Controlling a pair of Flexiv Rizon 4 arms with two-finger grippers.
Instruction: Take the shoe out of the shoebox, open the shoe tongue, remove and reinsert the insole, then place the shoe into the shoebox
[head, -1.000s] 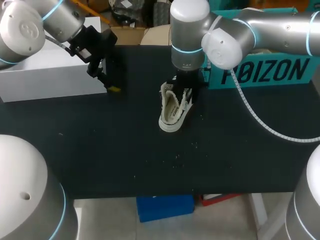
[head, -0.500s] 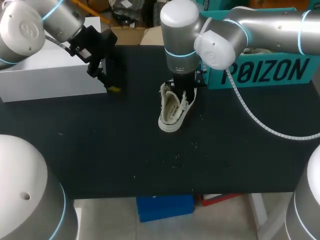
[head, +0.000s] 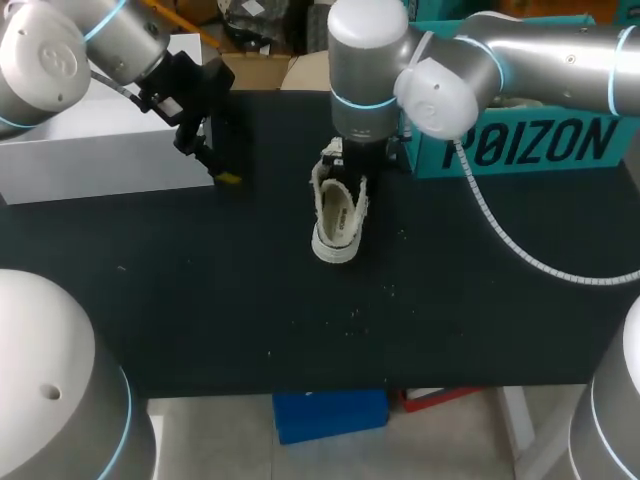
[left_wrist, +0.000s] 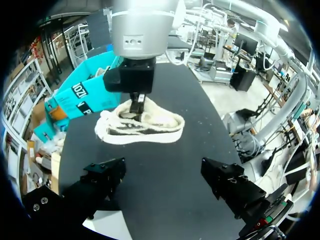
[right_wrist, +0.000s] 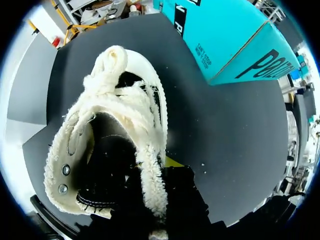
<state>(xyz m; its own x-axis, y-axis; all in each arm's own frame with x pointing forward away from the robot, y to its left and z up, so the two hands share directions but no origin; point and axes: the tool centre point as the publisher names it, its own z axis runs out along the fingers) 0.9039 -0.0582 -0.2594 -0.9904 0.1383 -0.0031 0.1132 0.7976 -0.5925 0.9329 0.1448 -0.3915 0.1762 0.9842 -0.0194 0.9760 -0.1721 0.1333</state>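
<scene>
A cream shoe (head: 336, 213) with a fleecy collar stands on the black table (head: 200, 300), its heel toward the front edge. My right gripper (head: 348, 172) comes down on its laced end and is shut on the fleecy side of the collar (right_wrist: 150, 175). In the left wrist view the shoe (left_wrist: 142, 129) lies ahead of my open left gripper (left_wrist: 165, 182), which holds nothing, and the right gripper (left_wrist: 136, 103) pinches the collar. The left gripper (head: 218, 168) hovers to the shoe's left, well apart. The teal shoebox (head: 530, 140) stands at the back right.
A white box (head: 90, 150) sits at the back left, beside my left arm. The teal shoebox (right_wrist: 225, 40) is close to the shoe's right side. Small crumbs (head: 352, 315) speckle the table in front of the shoe.
My right gripper has shut on the shoe's collar and shifted a little left. The shoe has turned with it, its heel now pointing more squarely at the front edge. The left arm has stayed put.
</scene>
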